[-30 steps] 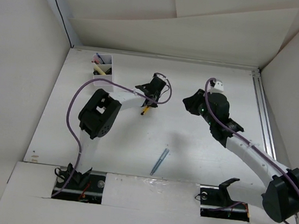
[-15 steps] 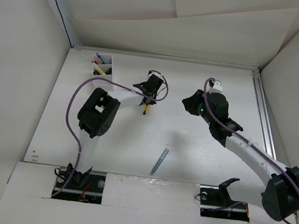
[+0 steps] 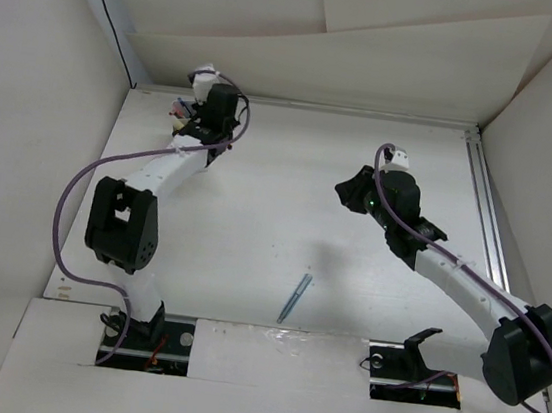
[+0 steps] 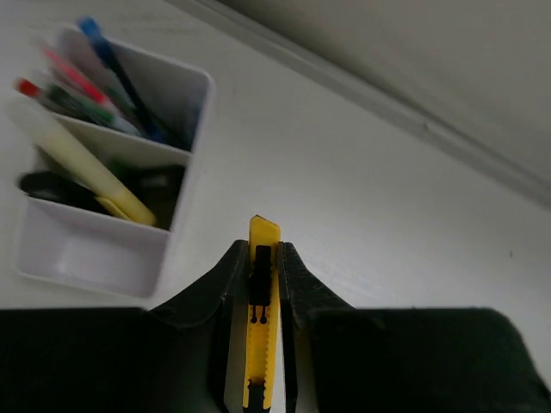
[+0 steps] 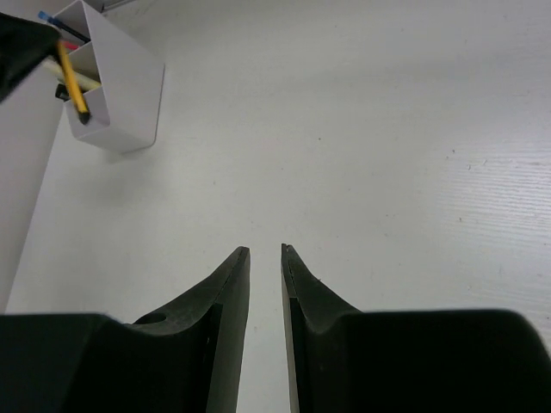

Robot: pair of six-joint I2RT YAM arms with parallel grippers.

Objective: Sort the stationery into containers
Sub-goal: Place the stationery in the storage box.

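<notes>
Stationery is mostly standing in the white box at the table's far left corner: a blue pen and a red pen lean in the farther compartment, and a yellow highlighter lies slanted across the nearer one beside some black pieces (too blurred for me to name). My left gripper is clenched on a yellow cutter with a black slider. The cutter's long axis runs straight along the fingers, and its tip pokes out past the fingertips toward the far wall. It sits just to the right of the box, over bare table and not inside either compartment. A grey pen lies flat near the table's near edge, well apart from both arms. It lies roughly near-to-far, its far end tipped a little to the right. My right gripper hangs over mid-table, its fingers a narrow slit apart and grasping nothing.
</notes>
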